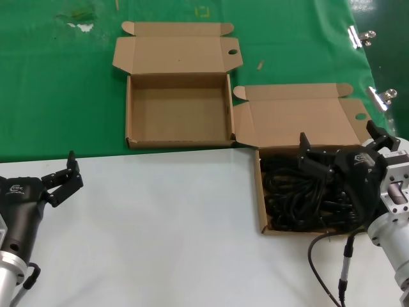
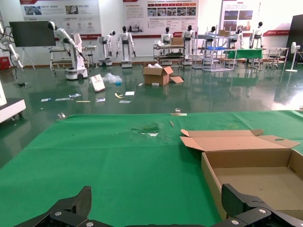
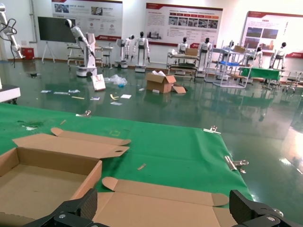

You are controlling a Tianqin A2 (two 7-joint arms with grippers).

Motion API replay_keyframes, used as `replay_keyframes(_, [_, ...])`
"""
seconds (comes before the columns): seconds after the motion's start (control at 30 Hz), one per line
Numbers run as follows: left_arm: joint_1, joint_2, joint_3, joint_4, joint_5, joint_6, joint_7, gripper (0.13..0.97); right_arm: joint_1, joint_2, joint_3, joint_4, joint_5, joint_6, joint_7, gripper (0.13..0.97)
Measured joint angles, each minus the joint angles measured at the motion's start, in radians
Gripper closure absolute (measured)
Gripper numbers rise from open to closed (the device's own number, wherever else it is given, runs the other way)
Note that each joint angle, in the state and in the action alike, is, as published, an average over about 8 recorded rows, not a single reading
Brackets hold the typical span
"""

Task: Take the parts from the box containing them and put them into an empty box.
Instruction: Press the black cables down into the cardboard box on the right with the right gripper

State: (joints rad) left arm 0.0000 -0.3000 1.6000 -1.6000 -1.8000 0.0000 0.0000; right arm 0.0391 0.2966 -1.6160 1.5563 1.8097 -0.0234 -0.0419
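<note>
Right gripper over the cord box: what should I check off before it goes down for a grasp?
1. Right gripper above the box containing them: ok.
2. Its fingers open: ok.
3. Parts in that box: ok.
4. Empty box open, nothing inside: ok.
5. Left gripper idle over the white surface, out of the way: ok.
6. Which cord bundle sits under the fingers: cannot tell.

Right gripper [image 1: 339, 150] (fingers spread) over the parts [image 1: 300, 195]; left gripper [image 1: 64, 179] parked
</note>
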Motion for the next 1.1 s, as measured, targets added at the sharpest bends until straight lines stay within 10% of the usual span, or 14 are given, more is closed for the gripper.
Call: replay_keyframes(1.1, [0.0, 0.0, 0.0, 0.0, 0.0, 0.0, 0.0, 0.161, 0.0, 0.0, 0.0, 0.0, 0.0, 0.0, 0.0, 0.129])
